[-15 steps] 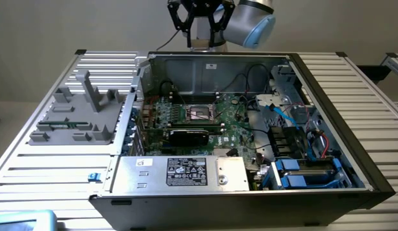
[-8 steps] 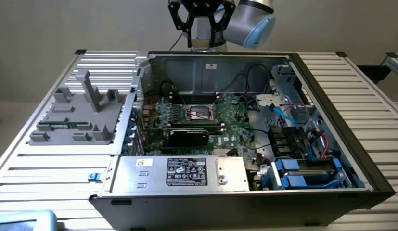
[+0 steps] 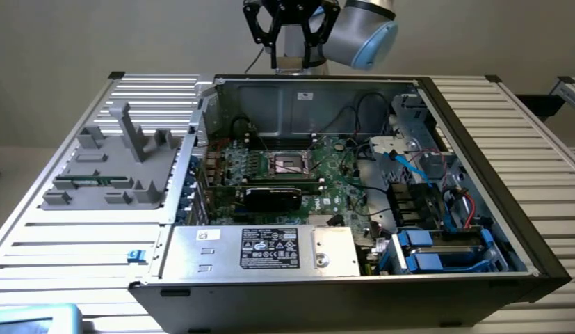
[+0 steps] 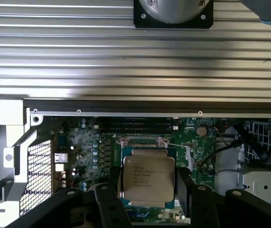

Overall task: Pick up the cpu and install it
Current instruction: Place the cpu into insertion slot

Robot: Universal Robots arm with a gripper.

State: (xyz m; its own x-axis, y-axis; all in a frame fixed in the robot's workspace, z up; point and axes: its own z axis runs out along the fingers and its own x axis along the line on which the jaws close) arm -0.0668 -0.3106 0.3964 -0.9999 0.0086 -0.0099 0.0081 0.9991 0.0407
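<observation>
Between the two black fingers of the gripper, the cpu, a small flat square chip with a shiny silver metal top and a thin tan-green edge, is being pinched by its opposite sides, printed face toward the wrist camera. The gripper is grasping the chip and nothing else, and it is hanging just above the far wall of the open grey metal computer case, well apart from anything inside.

Below, on the green motherboard, the square metal-framed socket is lying open and, as far as I can tell, unfilled. Just beside it, toward the exterior view's near side, a black rectangular card is sitting in its slot. Black cables are looping along the case wall to the exterior view's right of the socket. A grey moulded tray is resting on the slatted metal table, to the exterior view's left of the case.

Several things could go wrong. The grip is falling on thin edges only, so a jolt could make the chip slip or tilt. A tilted or rotated chip could miss the socket frame and damage the contacts. A descent too close to the case wall or the cables could knock the chip out of true.
</observation>
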